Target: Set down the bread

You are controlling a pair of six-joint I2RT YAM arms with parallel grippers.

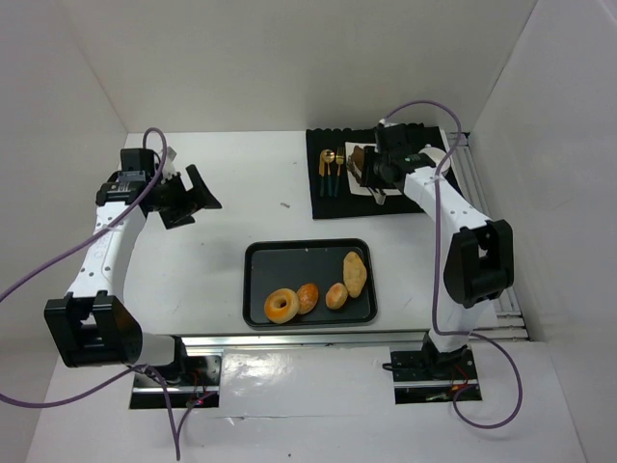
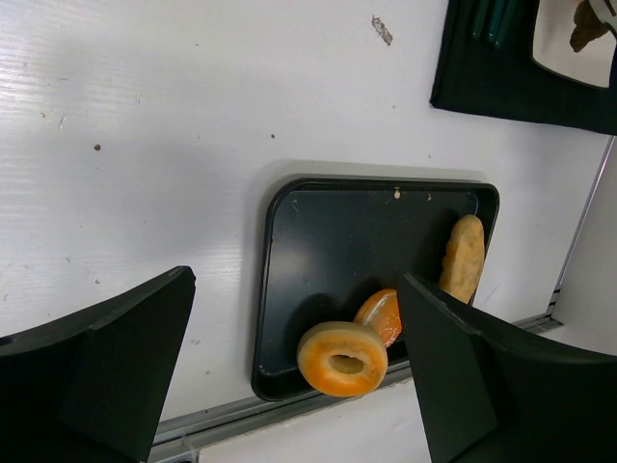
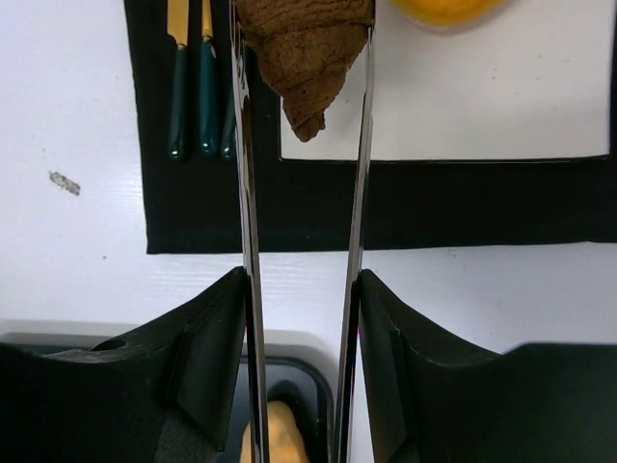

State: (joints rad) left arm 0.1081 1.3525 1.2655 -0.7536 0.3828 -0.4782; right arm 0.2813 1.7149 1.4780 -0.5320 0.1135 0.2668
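The dark brown croissant (image 3: 308, 68) is pinched in the metal tongs held by the right gripper over the white plate (image 3: 463, 96), with that arm stretched forward. The left gripper (image 2: 294, 280) hangs wide apart, left of the black tray (image 1: 253, 289).

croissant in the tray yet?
Out: the tongs pinch the croissant by the plate, away from the tray.

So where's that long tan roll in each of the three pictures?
Top external: the long tan roll at the right side of the black tray.
Left wrist: the roll at the tray's right edge, right of centre.
Right wrist: the roll at the bottom edge, between the tongs.
Shared landmark: the black tray.
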